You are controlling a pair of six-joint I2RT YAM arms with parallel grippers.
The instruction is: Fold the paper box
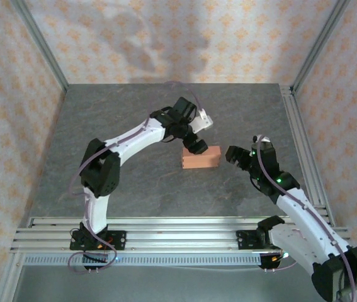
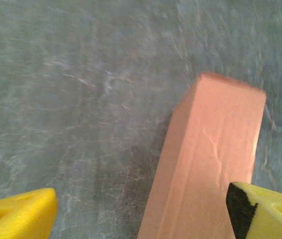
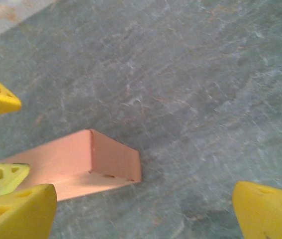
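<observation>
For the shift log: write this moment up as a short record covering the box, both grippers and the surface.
object: paper box, salmon-orange, folded into a closed rectangular block, lying flat
surface: grey table, with the box near its middle
left arm: left gripper open, over the box's far left corner; contact cannot be told
right arm: right gripper open, just right of the box, apart from it
held: nothing in either gripper
</observation>
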